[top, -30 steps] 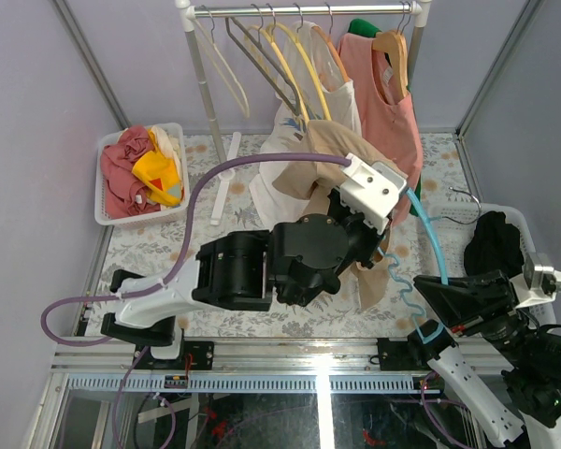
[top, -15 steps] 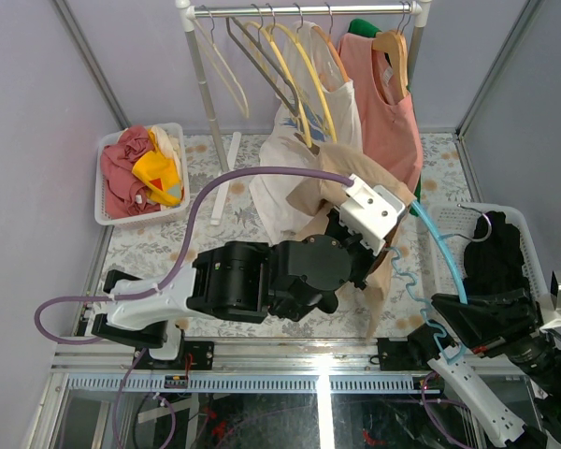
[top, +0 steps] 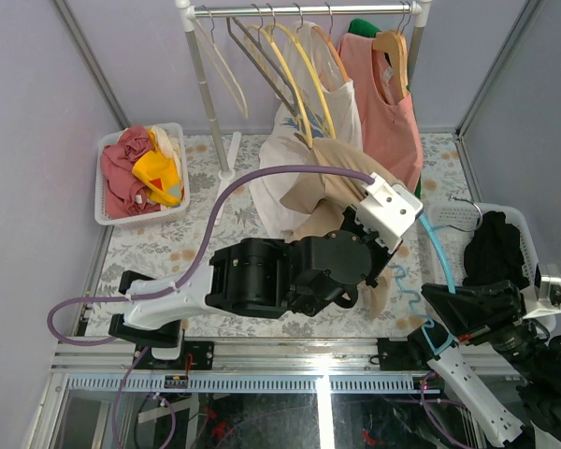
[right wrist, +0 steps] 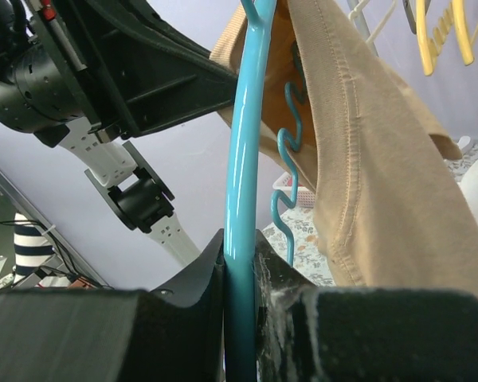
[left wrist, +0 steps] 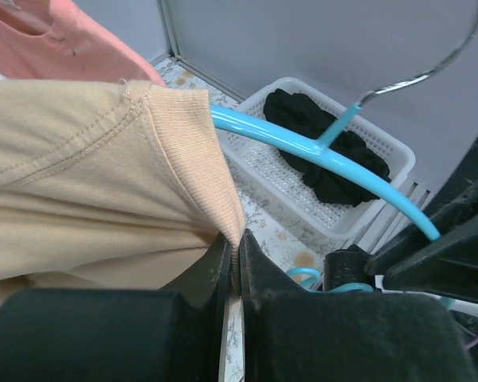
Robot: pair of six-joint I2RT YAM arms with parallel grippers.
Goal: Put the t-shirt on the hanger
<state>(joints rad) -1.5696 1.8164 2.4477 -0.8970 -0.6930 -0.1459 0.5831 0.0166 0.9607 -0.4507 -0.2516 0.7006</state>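
Left gripper (left wrist: 233, 253) stays clenched on the t-shirt (left wrist: 95, 175) neckband. The hanger (left wrist: 271, 131), pinched in the right gripper (right wrist: 239, 255), now seems to slip inside the collar. One shoulder looks threaded, the other not yet.

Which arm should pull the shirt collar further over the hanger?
Left. The left fingers pinch the shirt collar just where the hanger slips behind it; the right fingers are shut on the hanger, steadying it.
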